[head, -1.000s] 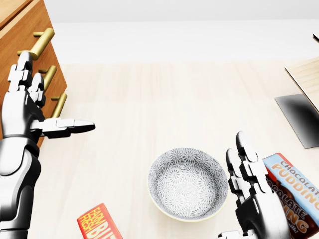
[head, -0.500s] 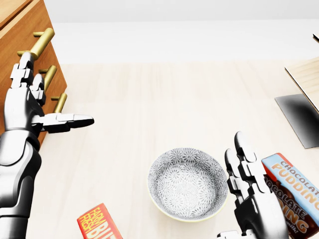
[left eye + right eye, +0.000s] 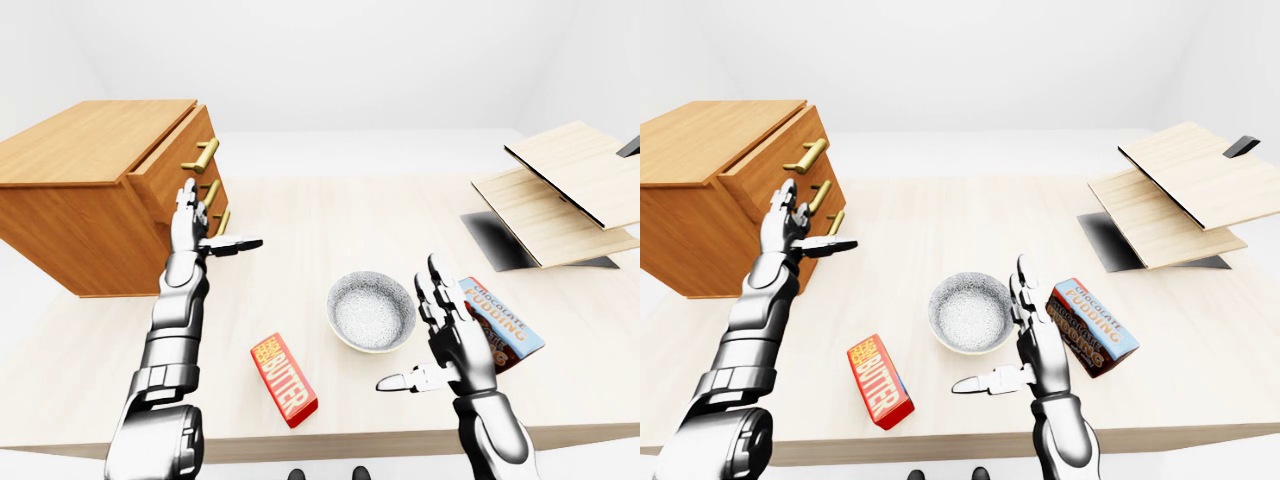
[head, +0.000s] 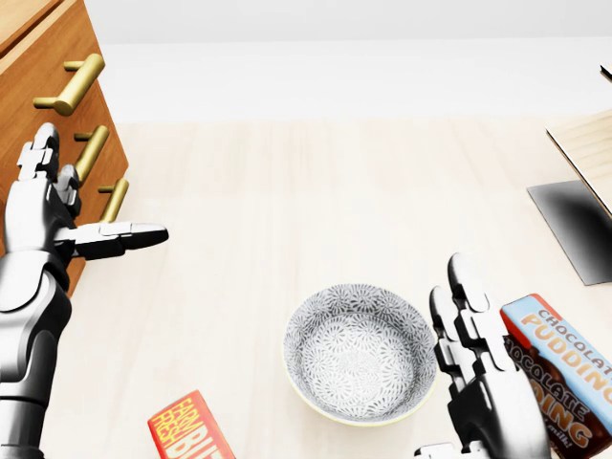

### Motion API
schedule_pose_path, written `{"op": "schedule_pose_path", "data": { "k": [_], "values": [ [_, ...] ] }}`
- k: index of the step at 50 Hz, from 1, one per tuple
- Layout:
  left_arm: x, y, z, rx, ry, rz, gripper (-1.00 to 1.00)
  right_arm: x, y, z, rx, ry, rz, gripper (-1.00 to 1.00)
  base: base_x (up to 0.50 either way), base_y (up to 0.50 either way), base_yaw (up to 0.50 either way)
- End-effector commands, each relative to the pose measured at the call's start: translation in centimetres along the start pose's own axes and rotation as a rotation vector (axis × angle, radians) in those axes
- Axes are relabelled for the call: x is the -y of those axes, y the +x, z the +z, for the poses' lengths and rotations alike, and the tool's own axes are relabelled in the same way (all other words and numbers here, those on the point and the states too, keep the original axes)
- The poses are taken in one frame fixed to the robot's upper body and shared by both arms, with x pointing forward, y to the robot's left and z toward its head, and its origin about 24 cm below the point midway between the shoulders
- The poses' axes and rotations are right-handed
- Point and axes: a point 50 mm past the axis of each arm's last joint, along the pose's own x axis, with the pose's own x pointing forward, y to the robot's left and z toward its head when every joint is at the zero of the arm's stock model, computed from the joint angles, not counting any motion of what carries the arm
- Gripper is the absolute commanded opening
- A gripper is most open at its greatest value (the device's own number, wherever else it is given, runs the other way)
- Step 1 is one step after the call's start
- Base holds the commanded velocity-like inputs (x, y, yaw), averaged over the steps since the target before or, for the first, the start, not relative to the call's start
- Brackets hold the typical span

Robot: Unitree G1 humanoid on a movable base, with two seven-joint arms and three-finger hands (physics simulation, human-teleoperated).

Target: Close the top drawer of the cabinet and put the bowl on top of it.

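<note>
Silver and empty-handed on both sides. Holds the left hand (image 3: 192, 222) up flat, fingers spread apart, thumb poking out to the right, gripping nothing. Has it just beside the lower handles (image 3: 211, 191) on the wooden cabinet (image 3: 80, 165); close, but cannot tell if touching.

Needs a look a little higher up in the left-eye view for the top drawer (image 3: 172, 152). Sticks out of the cabinet toward the right, not shut yet. Wears a long gold handle (image 3: 201, 154) lying slanted across its face. So probably calls for lifting that hand a bit, then pushing to the left, straight into the cabinet.

Holds the right hand (image 3: 448, 345) low and open too, fingers apart, nothing in it. Sits well apart from the drawer, so looks like a job for the left one.

Finds the bowl (image 3: 371, 311) right way up on the table (image 3: 330, 215), just to the left of the right hand, not touched. Must go from there up and far to the left to reach the cabinet top.
</note>
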Motion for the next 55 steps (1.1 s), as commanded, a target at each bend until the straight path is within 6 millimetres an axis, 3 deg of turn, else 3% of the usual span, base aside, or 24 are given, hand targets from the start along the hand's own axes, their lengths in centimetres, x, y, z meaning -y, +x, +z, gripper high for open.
{"op": "schedule_pose_path", "data": {
  "k": [1,31,55],
  "values": [
    [-0.6,0.1,-0.1,-0.011,-0.013,0.014,1.00,-0.1,0.1,-0.1,-0.002,-0.003,0.001,1.00,0.00,0.00,0.00],
    [-1.6,0.1,0.8,0.023,-0.035,0.035,1.00,-0.1,-0.1,-0.1,-0.003,-0.005,0.003,1.00,0.00,0.00,0.00],
    [-2.4,1.2,-0.2,-0.063,-0.036,0.064,1.00,-0.2,-0.1,0.0,-0.002,-0.004,0.003,1.00,0.00,0.00,0.00]
  ]
}}
